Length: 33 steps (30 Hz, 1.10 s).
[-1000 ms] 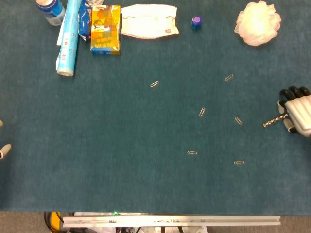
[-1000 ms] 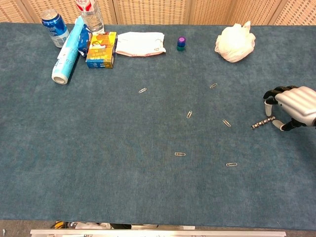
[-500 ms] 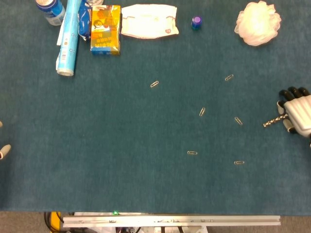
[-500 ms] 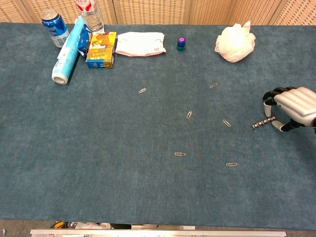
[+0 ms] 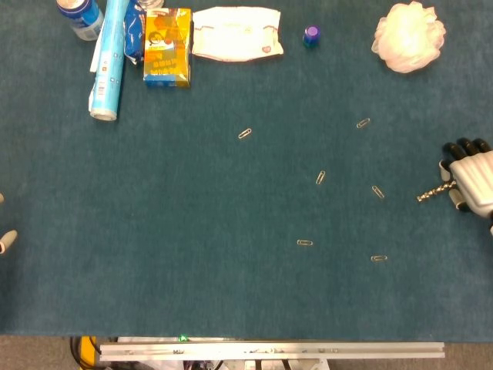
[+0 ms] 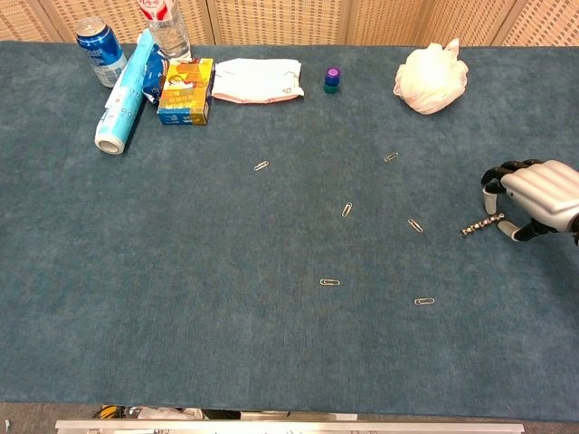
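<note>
My right hand [image 5: 471, 179] [image 6: 536, 199] sits at the table's right edge. Its fingers are curled, and its thumb and a finger are open around one end of a short twisted metal piece [image 5: 433, 192] [image 6: 479, 225]. The piece sticks out to the left, lying on the cloth. Several paper clips lie scattered left of it; the nearest paper clip [image 5: 377, 192] [image 6: 414, 225] is a short way from the piece's free end. Only two fingertips [image 5: 6, 242] of my left hand show, in the head view at the left edge. They are spread apart with nothing between them.
Along the back stand a blue can [image 6: 99, 51], a clear bottle [image 6: 166, 29], a blue-white roll [image 6: 122, 95], a yellow box [image 6: 186, 90], a white pouch [image 6: 258, 80], a small purple cap [image 6: 332, 80] and a white bath pouf [image 6: 431, 78]. Blue cloth covers the table.
My right hand has barely moved, with the metal piece still between its thumb and a finger. Nothing else has moved.
</note>
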Motion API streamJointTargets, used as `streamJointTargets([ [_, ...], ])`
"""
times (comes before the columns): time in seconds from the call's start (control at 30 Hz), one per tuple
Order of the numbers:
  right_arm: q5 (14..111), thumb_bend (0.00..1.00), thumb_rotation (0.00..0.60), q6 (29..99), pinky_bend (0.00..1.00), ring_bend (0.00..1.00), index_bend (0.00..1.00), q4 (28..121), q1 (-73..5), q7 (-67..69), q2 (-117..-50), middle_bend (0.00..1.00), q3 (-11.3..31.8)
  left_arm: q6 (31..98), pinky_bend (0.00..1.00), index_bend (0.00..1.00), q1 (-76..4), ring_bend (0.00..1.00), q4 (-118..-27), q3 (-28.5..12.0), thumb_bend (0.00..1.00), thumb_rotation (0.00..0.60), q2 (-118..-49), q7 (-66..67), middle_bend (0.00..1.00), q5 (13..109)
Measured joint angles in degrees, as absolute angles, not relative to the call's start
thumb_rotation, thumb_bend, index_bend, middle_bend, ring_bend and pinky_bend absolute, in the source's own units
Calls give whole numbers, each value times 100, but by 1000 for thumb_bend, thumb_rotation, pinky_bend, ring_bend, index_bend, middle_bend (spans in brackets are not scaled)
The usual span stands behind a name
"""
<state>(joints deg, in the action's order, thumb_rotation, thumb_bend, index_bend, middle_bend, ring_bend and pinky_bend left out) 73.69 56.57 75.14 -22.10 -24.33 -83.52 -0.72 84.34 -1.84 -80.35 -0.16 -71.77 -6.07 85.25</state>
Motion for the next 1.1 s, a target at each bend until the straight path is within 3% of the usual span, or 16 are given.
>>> streamJointTargets([
  [1.1, 7473, 334, 600, 5859, 181, 141, 495, 7375, -2134, -2534, -8520, 212, -121, 8436, 485, 435, -160, 369, -7979, -25, 74, 600, -7209, -658, 475, 8515],
])
